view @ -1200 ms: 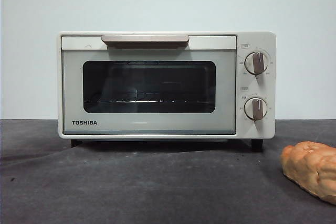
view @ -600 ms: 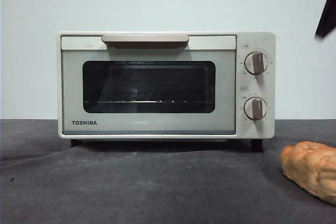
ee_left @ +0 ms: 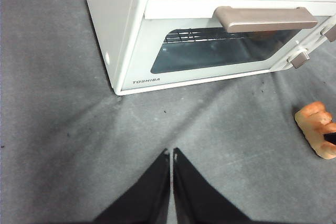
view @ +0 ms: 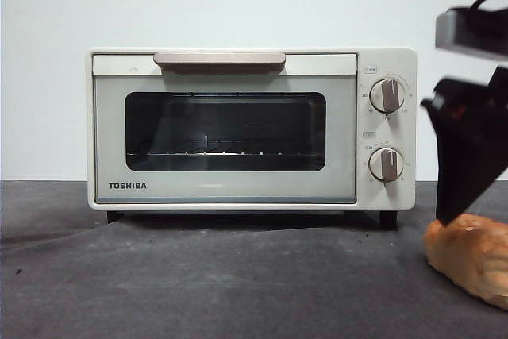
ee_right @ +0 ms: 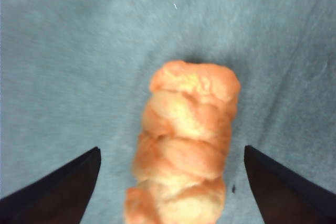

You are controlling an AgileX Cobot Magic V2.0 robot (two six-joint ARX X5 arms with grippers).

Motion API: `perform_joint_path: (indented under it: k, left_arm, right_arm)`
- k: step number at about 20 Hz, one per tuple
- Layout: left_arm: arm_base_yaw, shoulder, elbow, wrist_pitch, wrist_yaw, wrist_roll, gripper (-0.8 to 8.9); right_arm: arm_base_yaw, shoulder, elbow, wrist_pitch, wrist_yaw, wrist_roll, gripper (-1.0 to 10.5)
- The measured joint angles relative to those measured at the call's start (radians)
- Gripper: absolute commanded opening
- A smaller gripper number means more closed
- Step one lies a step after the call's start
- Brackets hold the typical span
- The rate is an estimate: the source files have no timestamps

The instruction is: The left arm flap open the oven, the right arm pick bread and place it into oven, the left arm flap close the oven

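Right arm's gripper (view: 468,156) has dropped into the front view since half a second ago: back then only a dark tip showed at the top corner, now the black body hangs beside the oven's (view: 238,129) knob side with one pointed finger (view: 448,212) right at the top of the bread (view: 472,256). Oven and bread have not moved.

Right wrist view: jaws wide open, one on each side of the bread (ee_right: 186,140), clear gap to both, gripping nothing. The loaf runs lengthwise down the middle between them.

Bread lies on the dark mat (view: 198,275), in front of the oven and off toward its knob end, apart from it.

Left gripper (ee_left: 171,182) hangs above the mat in front of the oven's door, jaws nearly shut, only a thin slit, holding nothing.

Oven door is shut, handle (view: 220,59) up top. "TOSHIBA" reads on the door's lower corner, far from the knobs (view: 386,94). Knob scale markings are too small to read.
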Motion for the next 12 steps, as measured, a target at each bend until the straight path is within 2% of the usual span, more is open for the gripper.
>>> perform_joint_path:
  k: [4, 8, 12]
  left_arm:
    - [0.0, 0.0, 0.0, 0.0, 0.0, 0.0, 0.17]
    - [0.0, 0.0, 0.0, 0.0, 0.0, 0.0, 0.17]
    - [0.0, 0.0, 0.0, 0.0, 0.0, 0.0, 0.17]
  right_arm:
    - [0.004, 0.097, 0.0, 0.066, 0.051, 0.012, 4.2]
    - [0.004, 0.147, -0.001, 0.117, 0.052, 0.014, 2.6]
    - [0.004, 0.151, -0.001, 0.118, 0.052, 0.015, 2.1]
